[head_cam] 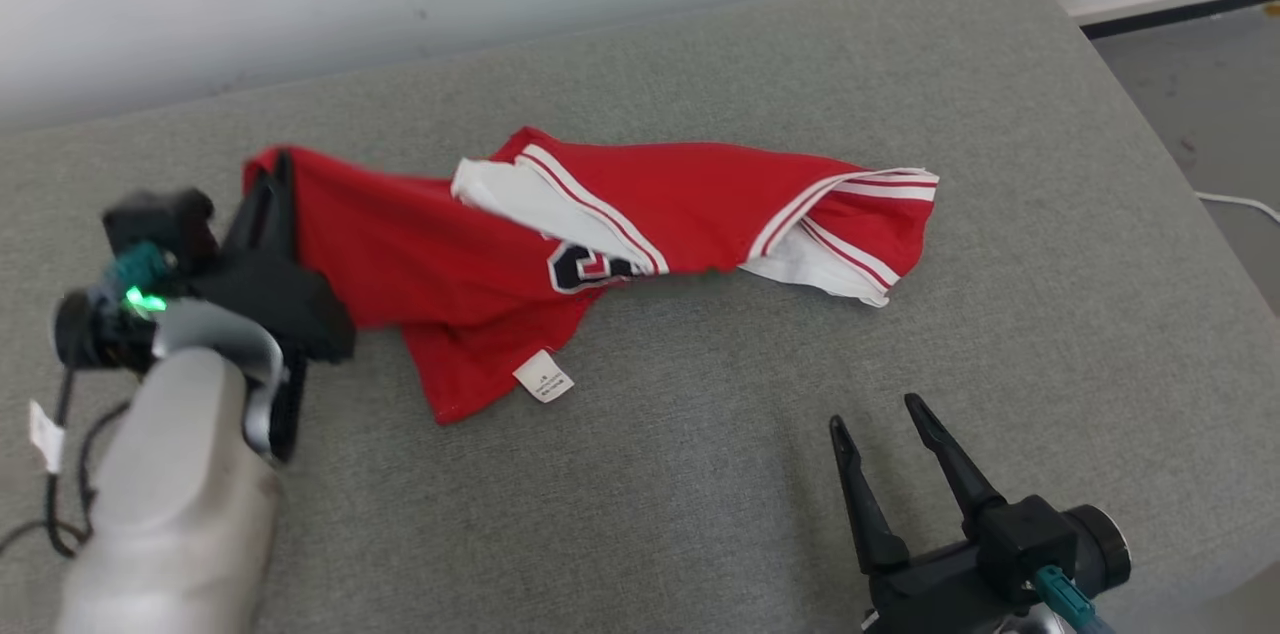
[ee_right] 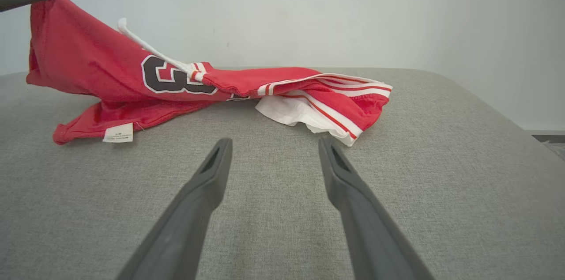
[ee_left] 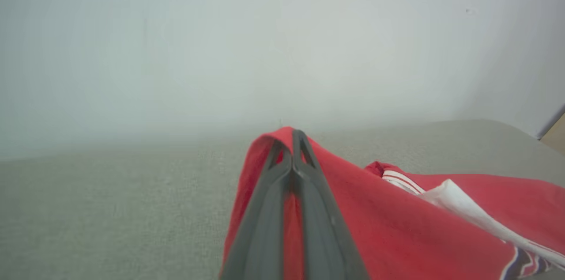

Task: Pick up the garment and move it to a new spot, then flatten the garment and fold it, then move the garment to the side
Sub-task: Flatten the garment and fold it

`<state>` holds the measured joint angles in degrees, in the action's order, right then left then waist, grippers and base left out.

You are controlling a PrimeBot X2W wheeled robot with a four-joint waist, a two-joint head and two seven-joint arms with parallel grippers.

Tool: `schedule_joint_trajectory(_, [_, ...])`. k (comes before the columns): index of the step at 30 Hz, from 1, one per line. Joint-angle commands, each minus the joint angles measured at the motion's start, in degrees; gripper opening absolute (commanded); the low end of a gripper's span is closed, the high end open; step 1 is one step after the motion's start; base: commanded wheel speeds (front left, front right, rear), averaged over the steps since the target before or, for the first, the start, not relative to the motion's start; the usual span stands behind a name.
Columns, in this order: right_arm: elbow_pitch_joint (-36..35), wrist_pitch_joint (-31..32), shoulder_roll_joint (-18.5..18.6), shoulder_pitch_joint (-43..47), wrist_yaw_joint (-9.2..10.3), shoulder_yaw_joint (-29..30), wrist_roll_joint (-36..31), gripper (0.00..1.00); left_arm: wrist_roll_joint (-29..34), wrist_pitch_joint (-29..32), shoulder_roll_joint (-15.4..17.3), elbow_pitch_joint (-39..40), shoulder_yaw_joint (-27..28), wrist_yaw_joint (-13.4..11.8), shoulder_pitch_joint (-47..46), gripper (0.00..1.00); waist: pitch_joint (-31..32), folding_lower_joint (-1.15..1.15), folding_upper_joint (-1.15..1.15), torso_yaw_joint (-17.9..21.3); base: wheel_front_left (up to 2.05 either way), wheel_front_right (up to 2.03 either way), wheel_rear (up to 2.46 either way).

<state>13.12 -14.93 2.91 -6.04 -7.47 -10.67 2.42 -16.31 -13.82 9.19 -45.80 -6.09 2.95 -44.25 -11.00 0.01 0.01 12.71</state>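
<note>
Barely begun: left gripper clamps the red jersey's raised end.
Right gripper gapes empty above the grey cushion; moving, flattening, folding remain.

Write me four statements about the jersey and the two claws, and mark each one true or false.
1. The left claw is shut on one end of the jersey. True.
2. The right claw is shut on the striped end of the jersey. False: it is open and clear of the cloth, over the gray cushion.
3. The jersey lies flat and neatly folded. False: it is crumpled, and the end in the left claw is raised off the cushion.
4. A white tag hangs at the jersey's edge on the side nearer the robot. True.
</note>
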Motion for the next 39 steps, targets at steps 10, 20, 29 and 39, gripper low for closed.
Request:
schedule_joint_trajectory(10, [0.7,-0.3,0.0,-3.0,-0.03,-3.0,0.5,1.0,2.9,-0.2,4.4,-2.9,-0.5,-3.4,-9.5,0.03,-5.3,-0.01,-0.01,4.1,0.0,0.0,0.0])
schedule_joint_trajectory(20, [1.6,-0.3,-0.1,-2.7,-0.03,-1.8,0.8,1.0,-0.4,0.2,0.6,-10.8,0.3,-3.3,-6.8,1.0,-3.7,-0.01,-0.01,-0.1,0.0,0.0,0.0])
schedule_joint_trajectory(29, [2.2,-0.3,0.0,-0.9,-0.03,-1.1,1.5,1.0,-1.8,-1.3,-2.8,-7.2,-0.1,-1.6,1.4,1.0,1.8,-0.01,-0.01,-4.7,0.0,0.0,0.0])
schedule_joint_trajectory(39, [2.8,-0.3,0.0,2.4,-0.03,0.1,2.0,1.0,-2.2,2.8,-5.7,-3.6,-6.2,1.0,13.5,1.0,6.4,-0.01,-0.01,-5.3,0.0,0.0,0.0])
